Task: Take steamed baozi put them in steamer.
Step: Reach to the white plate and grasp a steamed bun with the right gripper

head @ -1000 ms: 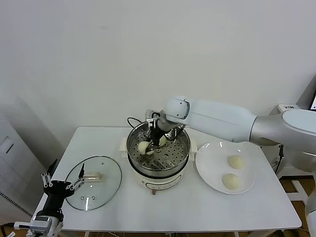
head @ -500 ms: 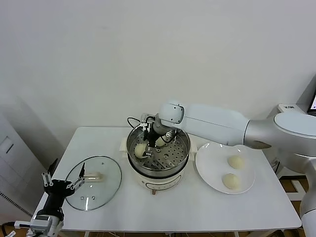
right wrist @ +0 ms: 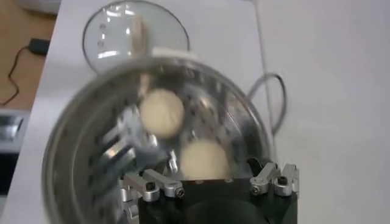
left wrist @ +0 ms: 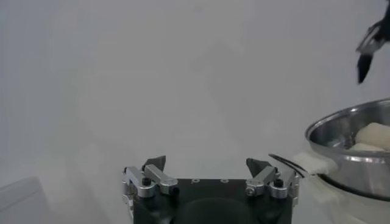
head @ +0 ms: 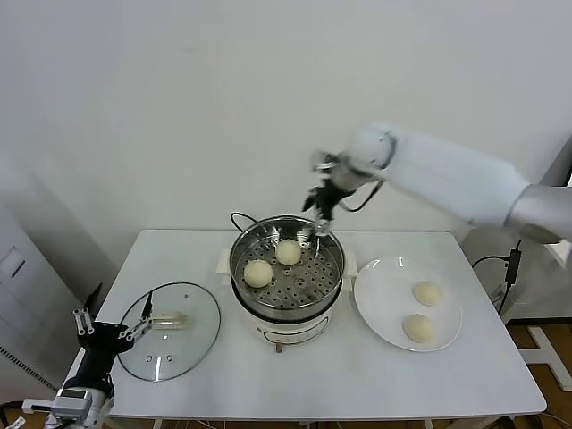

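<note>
- Right gripper (head: 320, 214) is hovering above the back rim of the steamer (head: 335, 268), fingers spread apart and carrying nothing – my read is a bun was just dropped off and it's up there so it doesn't knock the rim.
- Two steamed baozi are sitting on the perforated floor of the steamer: one (head: 257, 273) toward the robot's left, one (head: 288, 252) further back, near each other but apart, probably so they don't stick.
- Right wrist view is showing the same two buns (right wrist: 161, 114) (right wrist: 204, 159) directly under the camera, inside the steel basket.
- Two more baozi (head: 427, 293) (head: 417, 327) are waiting on the white plate (head: 380, 308) just beside the steamer on the right arm's side, so reach is short.
- Task is looking about half done.
- Glass lid (head: 170, 331) is lying flat on the table (head: 313, 375), well off to the left, keeping the basket open for loading.
- Left gripper (head: 105, 335) is idling at the table's left edge next to the lid, fingers wide and empty.
</note>
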### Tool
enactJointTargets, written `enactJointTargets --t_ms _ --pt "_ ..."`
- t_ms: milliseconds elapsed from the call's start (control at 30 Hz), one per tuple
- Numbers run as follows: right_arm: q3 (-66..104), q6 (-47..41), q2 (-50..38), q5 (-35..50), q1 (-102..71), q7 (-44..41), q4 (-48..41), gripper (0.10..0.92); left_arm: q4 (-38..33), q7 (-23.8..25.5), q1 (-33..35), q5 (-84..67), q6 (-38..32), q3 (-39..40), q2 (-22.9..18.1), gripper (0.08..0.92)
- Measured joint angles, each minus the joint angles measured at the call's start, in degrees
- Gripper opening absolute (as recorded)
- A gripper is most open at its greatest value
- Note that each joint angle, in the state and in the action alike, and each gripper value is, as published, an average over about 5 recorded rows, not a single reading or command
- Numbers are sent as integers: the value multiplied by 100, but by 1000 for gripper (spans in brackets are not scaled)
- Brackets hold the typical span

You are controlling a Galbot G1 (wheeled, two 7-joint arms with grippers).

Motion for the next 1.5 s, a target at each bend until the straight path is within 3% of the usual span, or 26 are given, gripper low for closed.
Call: enactJointTargets --t_ms 267,633,1200,1300,1500 --pt "435 802 -795 -1214 -575 -676 -251 823 -30 0 66 48 1 3 5 823" --pt "1348 1311 -1572 -2513 -2156 -858 149 823 -38 -9 127 124 25 28 13 823" --pt "2091 1569 -1616 -3280 -3432 -716 176 823 -33 -13 191 191 13 28 -38 823" --pt "2144 1588 -1587 -3385 -3493 -690 160 792 -33 -13 192 190 11 20 -28 823" --pt "2187 1596 -1582 -3566 -3595 -682 166 628 -32 -13 184 190 11 24 -40 823"
